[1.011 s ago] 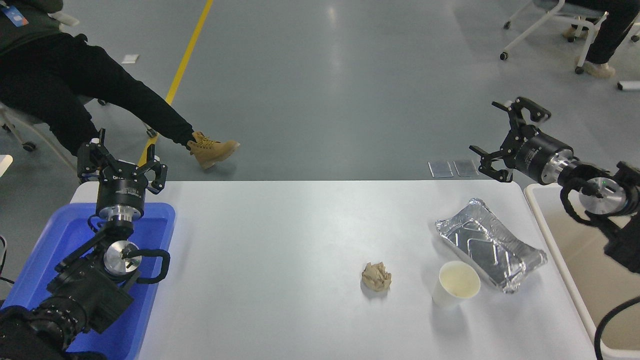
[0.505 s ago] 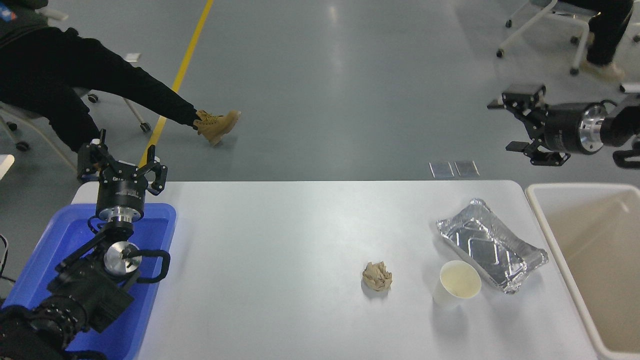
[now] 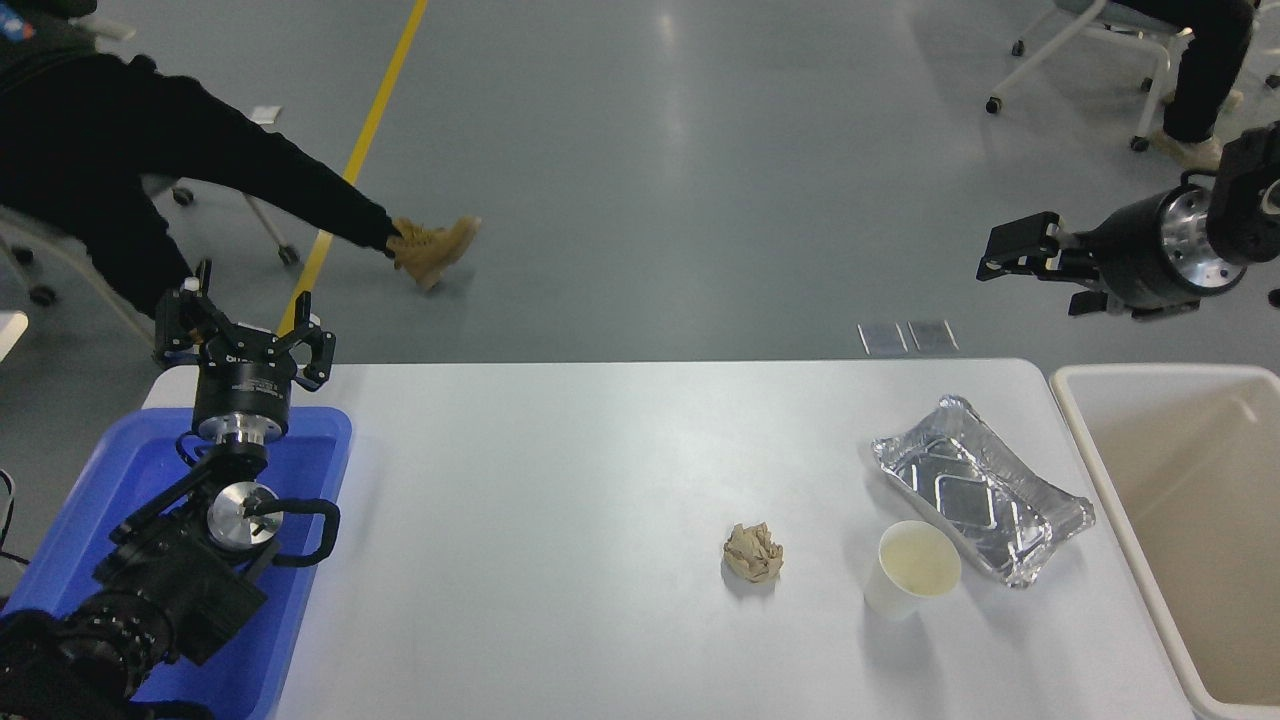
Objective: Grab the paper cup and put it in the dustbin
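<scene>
Upright on the white table [image 3: 560, 470], our small white paper cup [image 3: 912, 568] touches the shiny foil tray [image 3: 985, 490]; our right gripper [image 3: 1025, 262] hovers beyond the beige rectangular dustbin [image 3: 1100, 470], its jaw state unreadable; left gripper [image 3: 245, 335], jaws apart, sits parked.

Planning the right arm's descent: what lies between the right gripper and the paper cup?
In the head view, the foil tray lies between the right gripper and the paper cup.

My arms are mostly black. Each wrist carries a bright round metal disc and a black cylindrical housing. My left pincer [image 3: 243, 330] and right pincer [image 3: 1022, 258] have angular black fingers. A black cable loops beside my left wrist.
</scene>
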You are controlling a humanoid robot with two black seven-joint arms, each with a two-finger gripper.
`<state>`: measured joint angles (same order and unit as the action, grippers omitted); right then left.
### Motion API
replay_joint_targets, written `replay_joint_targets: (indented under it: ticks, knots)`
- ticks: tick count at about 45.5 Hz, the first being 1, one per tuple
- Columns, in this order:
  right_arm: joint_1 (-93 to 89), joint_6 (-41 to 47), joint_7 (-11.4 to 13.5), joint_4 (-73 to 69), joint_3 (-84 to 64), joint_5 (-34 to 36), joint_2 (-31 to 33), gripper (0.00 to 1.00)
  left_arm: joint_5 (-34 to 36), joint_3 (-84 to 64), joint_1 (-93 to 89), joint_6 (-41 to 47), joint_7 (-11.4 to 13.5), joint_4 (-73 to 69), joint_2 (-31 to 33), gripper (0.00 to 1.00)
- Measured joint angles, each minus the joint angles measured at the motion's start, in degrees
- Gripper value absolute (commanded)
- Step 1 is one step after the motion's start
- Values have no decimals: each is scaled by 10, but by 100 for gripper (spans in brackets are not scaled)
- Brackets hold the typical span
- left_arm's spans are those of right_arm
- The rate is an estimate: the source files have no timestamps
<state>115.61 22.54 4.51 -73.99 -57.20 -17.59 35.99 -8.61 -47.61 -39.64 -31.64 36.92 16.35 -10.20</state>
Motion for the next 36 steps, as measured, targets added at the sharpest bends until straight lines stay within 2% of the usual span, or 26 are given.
replay_joint_targets:
  ticks: [10,24,36]
  knots:
    - [76,22,-3,-66,-64,-3,-52,100,0,0,0,1,0,0,0,99]
    - [154,124,-6,-136,-99,1,-90,100,0,0,0,1,0,0,0,99]
    - [191,191,-10,-162,-105,43,-117,100,0,0,0,1,0,0,0,99]
